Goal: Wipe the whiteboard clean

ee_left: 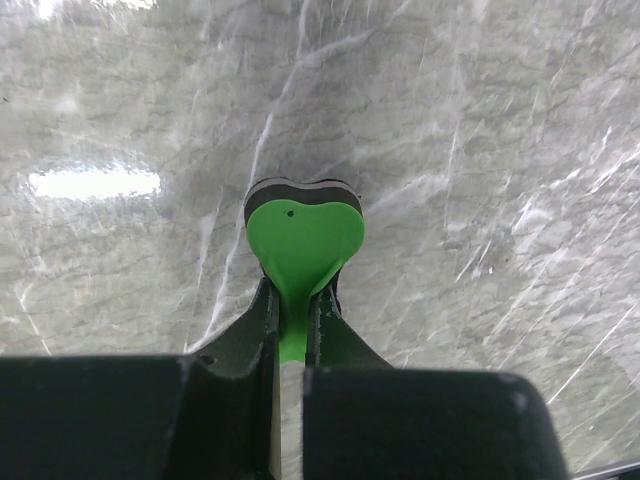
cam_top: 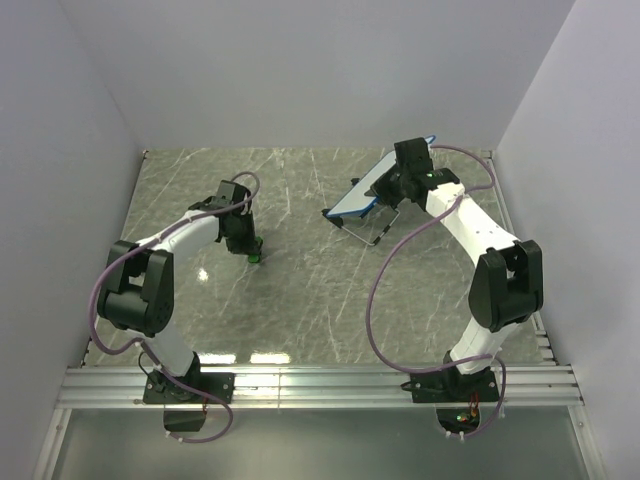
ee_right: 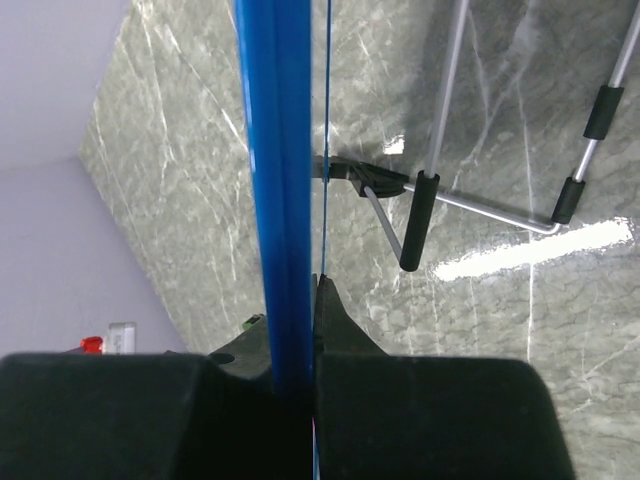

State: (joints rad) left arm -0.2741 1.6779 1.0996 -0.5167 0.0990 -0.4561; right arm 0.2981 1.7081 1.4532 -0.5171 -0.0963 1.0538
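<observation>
My right gripper [ee_right: 297, 335] is pressed shut on the blue frame edge of the whiteboard [ee_right: 280, 150]. The board is tilted over the far right part of the marble tabletop [cam_top: 300, 310], with its wire stand [ee_right: 480, 205] splayed out beneath it. My left gripper [ee_left: 295, 315] pinches the stem of a green heart-shaped eraser [ee_left: 305, 240], down by the tabletop and well apart from the board.

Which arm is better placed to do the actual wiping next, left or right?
Left. The left tool is shut on the green eraser, so it can wipe. The right tool is shut on the whiteboard at its blue edge, holding it tilted, so it likely just presents the face.
</observation>
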